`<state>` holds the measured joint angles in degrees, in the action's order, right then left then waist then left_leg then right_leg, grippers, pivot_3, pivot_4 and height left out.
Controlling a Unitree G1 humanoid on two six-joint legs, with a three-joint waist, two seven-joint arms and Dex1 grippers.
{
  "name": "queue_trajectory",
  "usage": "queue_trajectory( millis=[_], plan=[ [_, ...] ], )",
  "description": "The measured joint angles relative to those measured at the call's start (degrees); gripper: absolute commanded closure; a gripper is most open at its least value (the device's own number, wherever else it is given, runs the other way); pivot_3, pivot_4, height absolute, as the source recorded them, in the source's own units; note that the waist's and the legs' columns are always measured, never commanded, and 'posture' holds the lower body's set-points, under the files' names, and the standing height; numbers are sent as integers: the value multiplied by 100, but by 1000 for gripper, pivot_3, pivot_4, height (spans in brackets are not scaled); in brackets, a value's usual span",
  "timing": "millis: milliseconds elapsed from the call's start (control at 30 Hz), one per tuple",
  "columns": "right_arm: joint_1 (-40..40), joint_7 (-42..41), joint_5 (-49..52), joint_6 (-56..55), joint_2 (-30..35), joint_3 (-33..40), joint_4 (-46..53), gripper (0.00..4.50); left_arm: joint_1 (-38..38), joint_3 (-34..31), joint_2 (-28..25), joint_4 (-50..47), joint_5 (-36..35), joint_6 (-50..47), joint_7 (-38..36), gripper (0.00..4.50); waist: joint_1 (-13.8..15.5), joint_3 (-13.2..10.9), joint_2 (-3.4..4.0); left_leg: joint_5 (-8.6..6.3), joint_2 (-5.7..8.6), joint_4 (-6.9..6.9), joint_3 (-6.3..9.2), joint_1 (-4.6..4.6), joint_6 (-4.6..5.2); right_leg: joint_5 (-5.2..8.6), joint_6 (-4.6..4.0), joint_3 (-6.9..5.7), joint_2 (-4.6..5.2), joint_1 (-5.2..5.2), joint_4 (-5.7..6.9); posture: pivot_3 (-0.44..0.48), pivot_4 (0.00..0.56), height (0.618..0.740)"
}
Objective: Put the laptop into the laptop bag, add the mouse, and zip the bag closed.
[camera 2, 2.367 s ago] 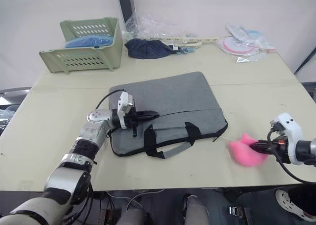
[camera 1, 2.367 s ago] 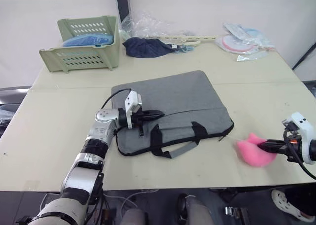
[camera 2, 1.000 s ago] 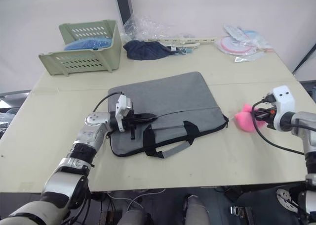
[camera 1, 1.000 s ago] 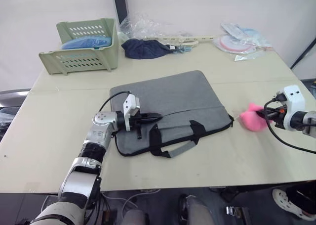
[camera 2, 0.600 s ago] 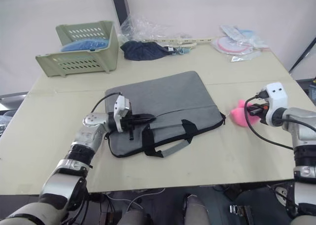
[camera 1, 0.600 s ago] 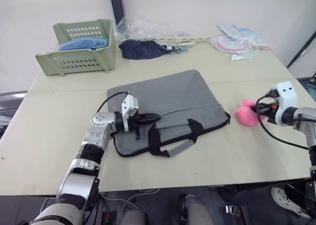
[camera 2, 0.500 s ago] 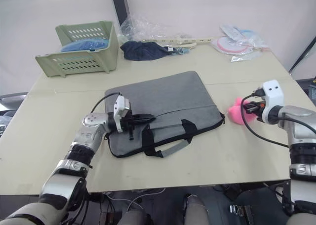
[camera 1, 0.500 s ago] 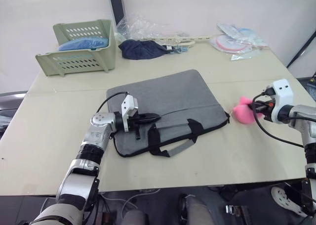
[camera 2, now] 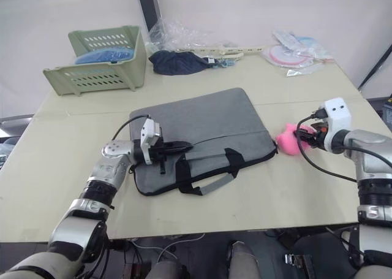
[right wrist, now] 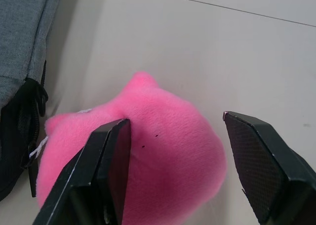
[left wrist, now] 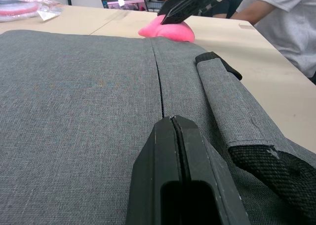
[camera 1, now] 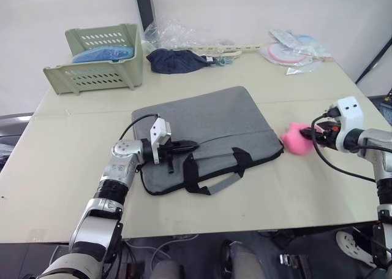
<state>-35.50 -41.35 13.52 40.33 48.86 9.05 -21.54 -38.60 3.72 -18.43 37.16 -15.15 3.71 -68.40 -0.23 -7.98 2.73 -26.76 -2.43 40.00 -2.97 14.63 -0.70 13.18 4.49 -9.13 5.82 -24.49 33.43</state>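
Laptop bag [camera 1: 208,135]: grey fabric, black trim, lying flat at the middle of the table [camera 1: 67,162], its two strap handles [camera 1: 214,171] spread toward the near edge; its contents cannot be made out. Left gripper [camera 1: 191,145]: arm reaching forward and low from the near-left, fingers [left wrist: 190,173] pressed together with no gap, tips resting on the bag's top face just beside the zipper line [left wrist: 159,89]; whether anything is pinched between them cannot be told. Right gripper [camera 2: 306,135]: forearm reaching in from the right edge, slanting down toward the table. Its fingers [right wrist: 111,158] stand wide apart either side of a fuzzy pink lump [right wrist: 148,170], one finger against the lump's side, the other clear of it. The lump sits on the table just beside the bag's right end, a thin white cord [right wrist: 39,146] running from it toward the bag's corner. Far side of table: green slotted basket [camera 1: 101,61], dark navy cloth bundle [camera 1: 174,60], clear plastic packets [camera 1: 297,49].
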Motion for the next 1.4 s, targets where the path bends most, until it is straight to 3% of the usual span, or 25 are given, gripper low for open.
queue_trajectory(
  millis=[300, 533, 867, 1300, 1400],
  plan=[
    [-59, 202, 212, 738, 348, 563, 1065, 1094, 1, 0, -2, 13, 0, 1, -4, 4500, -1, -3, -1, 0, 0, -2, 0, 0, 0, 0, 0, 1, 0, -1, -1, 0, 150, 740],
    [389, 1129, 491, 1508, -635, 1150, 2082, 1094, -9, 1, 15, 13, 1, 1, -4, 4500, 9, -1, 1, 0, 2, -3, 2, 0, 0, 0, 0, 1, 2, -1, -1, 0, 150, 740],
    [911, 1530, 520, 1359, -1065, 1234, 2106, 1094, -9, 2, 13, 12, 1, -1, -5, 4500, 5, 4, 15, 0, 6, -6, 3, 1, 0, 0, 0, 2, 3, -3, -1, 0, 150, 740],
    [991, 1529, 569, 1109, -1221, 1146, 1716, 1094, 4, 1, -7, -37, 0, -88, 3, 4500, -6, 4, 15, 0, 6, -7, 2, 0, 1, 0, 0, 2, 2, -3, -1, 0, 150, 740],
    [990, 1525, 607, 1145, -1220, 1127, 1696, 1963, 7, 1, -15, -50, 1, -117, 4, 4500, -9, 4, 15, 0, 6, -8, 2, -1, 1, 0, -1, 3, 3, -3, -1, 0, 150, 740]
  ],
)
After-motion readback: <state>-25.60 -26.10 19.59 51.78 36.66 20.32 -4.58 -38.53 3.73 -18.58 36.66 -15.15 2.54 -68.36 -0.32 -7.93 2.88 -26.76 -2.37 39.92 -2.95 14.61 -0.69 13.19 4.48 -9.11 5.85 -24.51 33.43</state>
